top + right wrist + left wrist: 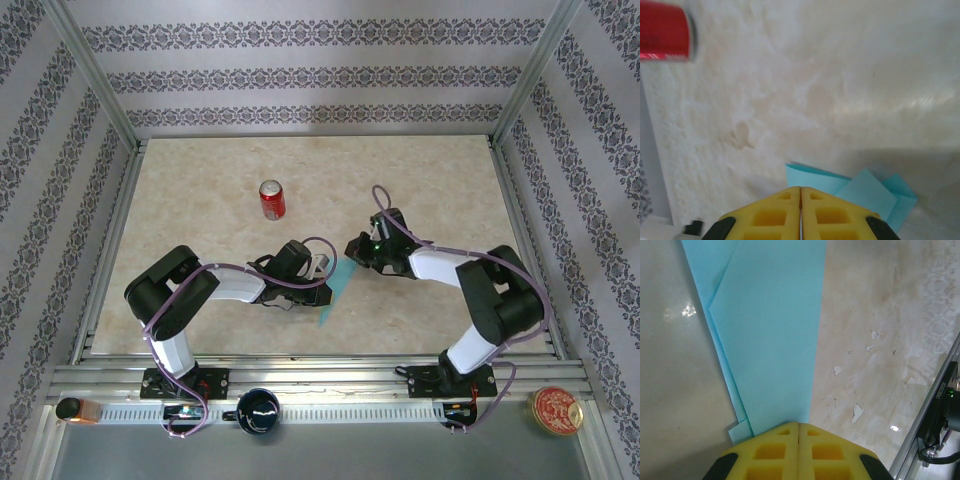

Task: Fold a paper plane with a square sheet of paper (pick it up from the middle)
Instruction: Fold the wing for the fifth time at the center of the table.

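Observation:
The turquoise-blue paper lies on the table between the two arms, folded into a slim, pointed paper-plane shape. My left gripper is at its lower half from the left. In the left wrist view its yellow fingers are pressed together, and the left gripper has its tips on the layered paper, which stretches away flat. My right gripper meets the paper's upper end from the right. It is still closing, tips over the paper's folded flaps.
A red soda can stands upright behind the left gripper, seen again at the upper left. Metal frame rails edge the table. A dark mug and a round tin sit at the front rail.

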You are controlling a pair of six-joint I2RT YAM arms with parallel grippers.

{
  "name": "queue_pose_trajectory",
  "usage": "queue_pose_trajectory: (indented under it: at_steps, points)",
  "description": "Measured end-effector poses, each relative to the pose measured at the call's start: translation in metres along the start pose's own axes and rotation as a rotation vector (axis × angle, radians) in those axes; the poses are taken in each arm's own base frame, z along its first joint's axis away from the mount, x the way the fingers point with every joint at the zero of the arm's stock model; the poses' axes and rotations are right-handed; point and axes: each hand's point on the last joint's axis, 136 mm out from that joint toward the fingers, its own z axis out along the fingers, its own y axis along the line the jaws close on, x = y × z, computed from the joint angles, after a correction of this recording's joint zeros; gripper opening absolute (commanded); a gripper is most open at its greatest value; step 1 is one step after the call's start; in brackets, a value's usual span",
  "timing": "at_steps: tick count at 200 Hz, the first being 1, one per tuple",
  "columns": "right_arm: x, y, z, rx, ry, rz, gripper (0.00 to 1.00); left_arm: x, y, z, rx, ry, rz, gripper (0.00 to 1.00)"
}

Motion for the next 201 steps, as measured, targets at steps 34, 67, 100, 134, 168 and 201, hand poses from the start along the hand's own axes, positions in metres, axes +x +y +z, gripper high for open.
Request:
queue_pose_trajectory:
  at_steps: [34,67,100,134,168,201]
  points:
    - [0.01,-0.021,0.015,0.042,0.049,0.03,0.03,0.0,-0.001,0.0,-0.004,0.008,-0.005,0.0]
    - [0.01,-0.021,0.014,0.011,0.043,0.025,0.03,0.004,-0.001,-0.006,-0.028,0.024,-0.03,0.03]
    - [0.01,-0.021,0.015,-0.004,0.049,0.024,0.03,0.013,-0.006,-0.019,-0.074,0.057,-0.08,0.06]
    - [0.011,-0.021,0.015,-0.009,0.051,0.024,0.03,-0.016,-0.036,-0.023,-0.024,0.01,-0.094,0.06]
    - [0.011,-0.021,0.015,-0.008,0.051,0.024,0.03,-0.014,-0.039,-0.009,-0.009,0.042,-0.119,0.08]
    - [0.011,-0.021,0.015,-0.009,0.051,0.023,0.03,0.007,-0.035,0.003,-0.026,0.1,-0.127,0.08]
